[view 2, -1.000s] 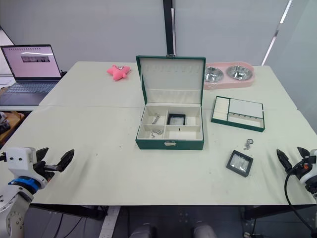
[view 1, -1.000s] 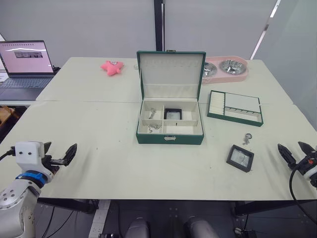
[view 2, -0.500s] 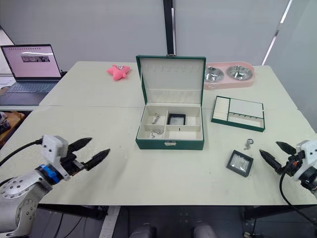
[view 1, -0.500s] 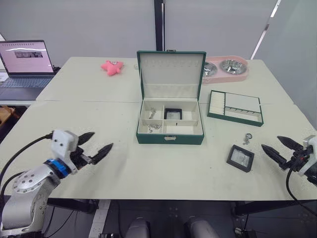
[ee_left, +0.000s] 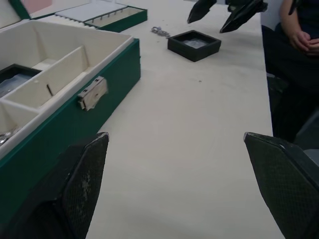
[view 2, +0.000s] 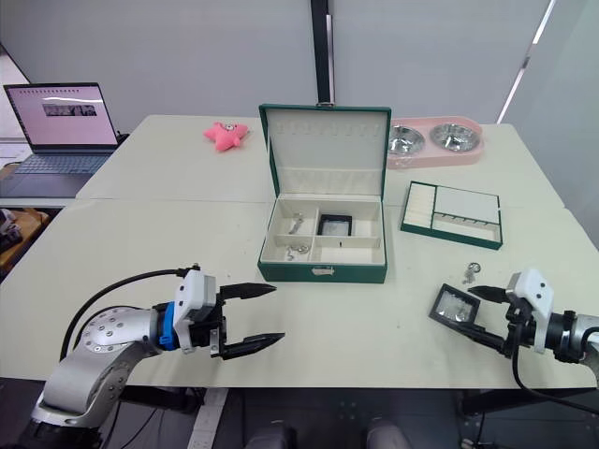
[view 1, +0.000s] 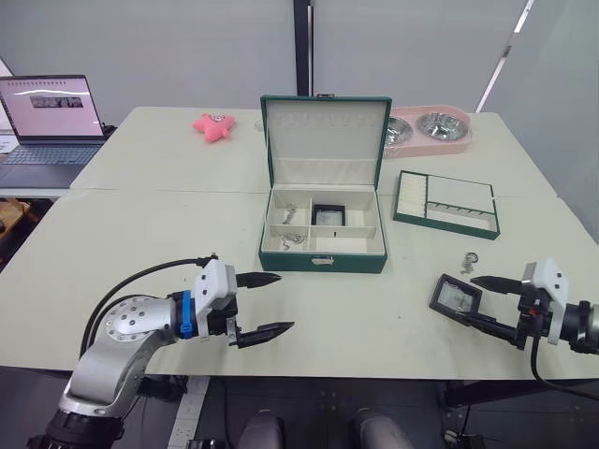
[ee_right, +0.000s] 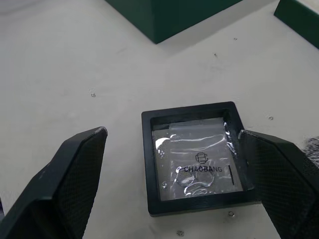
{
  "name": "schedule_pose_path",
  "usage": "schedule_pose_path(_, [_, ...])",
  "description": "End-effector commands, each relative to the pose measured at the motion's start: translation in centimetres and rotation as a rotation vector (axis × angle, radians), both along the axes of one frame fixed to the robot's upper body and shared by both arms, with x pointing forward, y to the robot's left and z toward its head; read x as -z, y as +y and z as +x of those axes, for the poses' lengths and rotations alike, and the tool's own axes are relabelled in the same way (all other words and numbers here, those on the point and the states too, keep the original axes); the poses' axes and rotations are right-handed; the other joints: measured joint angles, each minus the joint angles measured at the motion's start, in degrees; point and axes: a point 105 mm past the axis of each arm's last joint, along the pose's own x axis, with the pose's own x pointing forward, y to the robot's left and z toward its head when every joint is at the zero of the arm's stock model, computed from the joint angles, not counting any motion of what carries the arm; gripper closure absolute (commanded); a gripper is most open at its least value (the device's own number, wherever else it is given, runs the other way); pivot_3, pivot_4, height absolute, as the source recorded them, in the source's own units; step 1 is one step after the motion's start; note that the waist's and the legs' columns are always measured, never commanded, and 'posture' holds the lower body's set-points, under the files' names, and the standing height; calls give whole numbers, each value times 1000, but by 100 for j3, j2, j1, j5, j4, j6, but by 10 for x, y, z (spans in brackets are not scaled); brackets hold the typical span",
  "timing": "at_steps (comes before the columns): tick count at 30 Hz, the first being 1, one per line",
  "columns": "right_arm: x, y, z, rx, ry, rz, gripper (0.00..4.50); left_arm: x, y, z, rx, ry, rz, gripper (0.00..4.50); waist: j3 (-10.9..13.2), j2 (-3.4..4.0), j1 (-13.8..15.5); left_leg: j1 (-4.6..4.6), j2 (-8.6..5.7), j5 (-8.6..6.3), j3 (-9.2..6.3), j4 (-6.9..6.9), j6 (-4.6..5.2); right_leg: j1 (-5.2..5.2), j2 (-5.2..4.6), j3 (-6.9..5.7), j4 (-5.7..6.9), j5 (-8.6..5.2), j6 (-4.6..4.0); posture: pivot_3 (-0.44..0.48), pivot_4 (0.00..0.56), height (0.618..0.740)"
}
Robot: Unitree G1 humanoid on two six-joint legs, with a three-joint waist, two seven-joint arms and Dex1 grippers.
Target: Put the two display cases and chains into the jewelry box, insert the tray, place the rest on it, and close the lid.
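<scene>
At centre frame in the head views, the jewelry box (view 1: 322, 227) sits on the pale tabletop (view 1: 140, 243) with its lid (view 1: 324, 129) standing upright at the back. One display case (view 1: 328, 215) lies in the box's upper middle compartment, and chains (view 1: 288, 239) rest in the compartments at its left side. Right of the box, the tray (view 1: 445, 202) lies flat on the tabletop, close beside it. Toward the lower right, the second display case (view 1: 456, 297) lies on the tabletop, with a loose chain (view 1: 467, 261) just above it in the frame.

The right gripper (view 1: 489, 301) hovers at that second case with its fingers spread wide, one tip above the case's far edge and one past its near edge; the right wrist view shows the case (ee_right: 197, 156) between the two fingers, not gripped. The left gripper (view 1: 264, 305) is at lower left of centre, below the box's front wall in the frame, fingers wide apart and holding nothing.

At the top of the frame are a pink star-shaped toy (view 1: 213, 125), a laptop (view 1: 47, 131) and a pink double pet bowl (view 1: 426, 129).
</scene>
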Motion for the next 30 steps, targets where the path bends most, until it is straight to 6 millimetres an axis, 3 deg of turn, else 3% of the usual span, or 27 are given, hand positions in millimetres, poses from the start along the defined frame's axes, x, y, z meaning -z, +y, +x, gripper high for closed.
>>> schedule_pose_path(1, [-10,14,-2,-29,-35,-24,0,4,-12,-8,103,-29,6,15,0,0,0,-1,0,0,0,0,0,-1,0,0,0,0,0,0,150,740])
schedule_pose_path(9, [6,31,-10,-49,-4,-80,0,4,-31,-4,159,-58,-35,15,1,-1,50,-6,-2,0,-6,2,0,0,2,-2,-4,0,0,0,150,740])
schedule_pose_path(21, [20,25,-7,1,-4,-112,0,-9,-43,-2,160,-59,-73,15,1,-1,63,-7,-2,0,-8,2,0,0,2,-3,-5,0,0,0,150,740])
schedule_pose_path(24, [21,23,-6,6,-13,-115,579,-9,-43,-3,157,-57,-72,0,1,-1,63,-6,-1,0,-8,2,0,0,3,-3,-6,0,0,0,150,740])
schedule_pose_path(30, [21,21,-2,16,-34,-113,2564,-9,-42,-2,152,-59,-69,0,1,-1,66,-6,-1,0,-9,2,0,0,3,-4,-6,0,0,0,150,740])
